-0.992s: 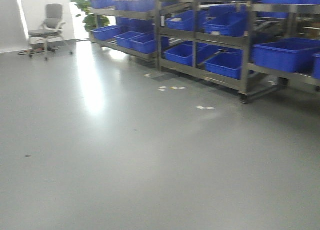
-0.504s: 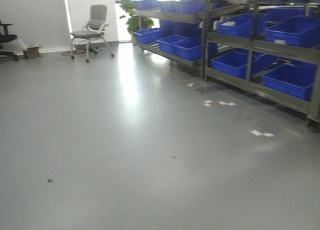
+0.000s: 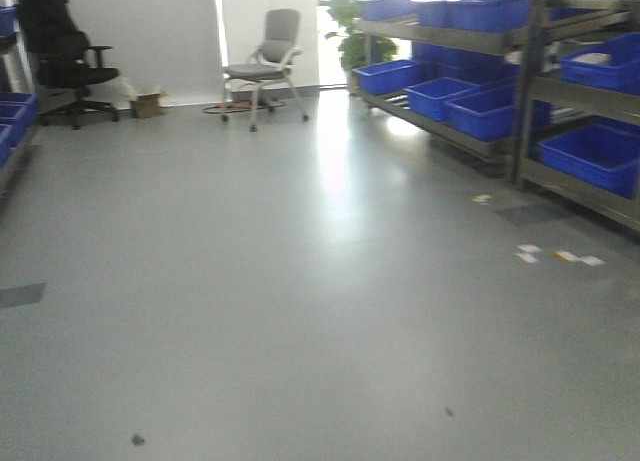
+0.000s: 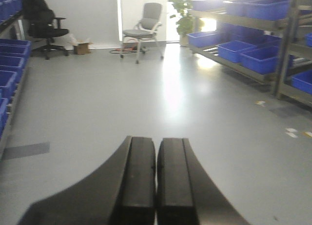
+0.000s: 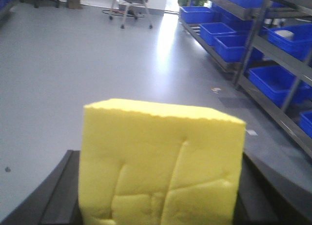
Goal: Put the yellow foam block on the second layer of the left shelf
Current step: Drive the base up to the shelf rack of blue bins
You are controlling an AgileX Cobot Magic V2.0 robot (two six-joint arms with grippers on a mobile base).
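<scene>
Jaws of the right gripper (image 5: 161, 208) are closed on the yellow foam block (image 5: 161, 156), which fills the lower centre of that wrist view. Left gripper (image 4: 156, 186) jaws are pressed together, empty. Bare floor (image 3: 300, 281) is faced, with a left rack (image 4: 12, 110) and a right rack (image 3: 527, 81) of blue bins (image 3: 590, 151) at the frame edges. Carrying is judged in hand. Next, the left rack must be faced and its second layer reached.

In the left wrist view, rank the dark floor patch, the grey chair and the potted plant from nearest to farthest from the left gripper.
From the left gripper:
1. The dark floor patch, low on the floor to the left.
2. The grey chair, far off, almost straight ahead.
3. The potted plant, behind that chair, to the right.
</scene>
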